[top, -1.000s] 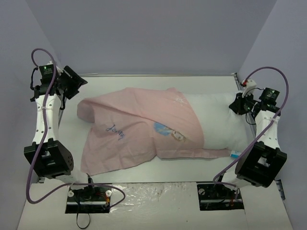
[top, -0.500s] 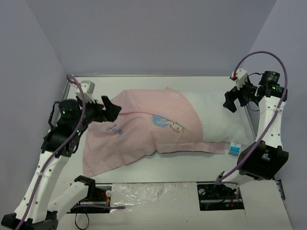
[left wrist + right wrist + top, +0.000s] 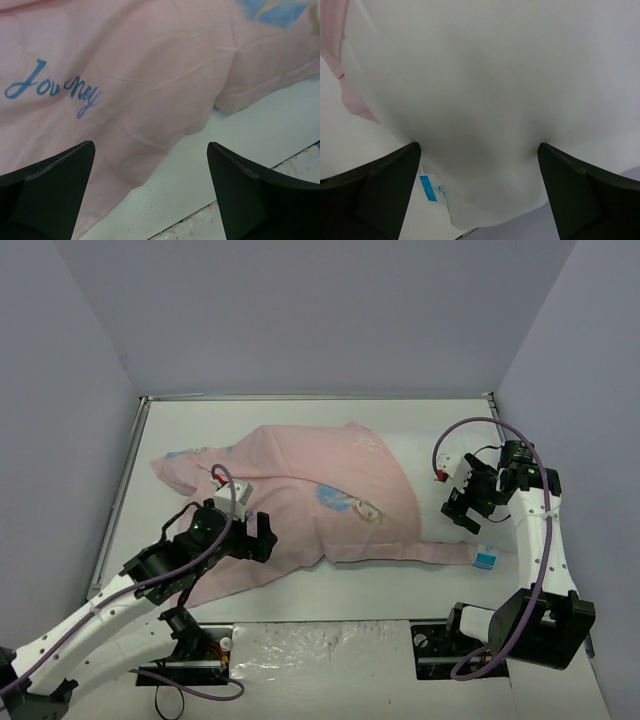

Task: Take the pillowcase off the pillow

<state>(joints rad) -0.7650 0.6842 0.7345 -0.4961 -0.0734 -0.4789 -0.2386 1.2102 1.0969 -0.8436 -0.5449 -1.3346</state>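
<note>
My right pincer [image 3: 462, 512], spread and empty, hangs over the bare right end of the pillow [image 3: 425, 472], which lies lengthways across the surface [image 3: 360, 585]. The pillowcase [image 3: 310, 490] sheathes the pillow's left part and trails slack beyond it, where my left pincer [image 3: 262, 537], also spread and empty, is nearer. I judge the pull runs leftward along that axis
</note>
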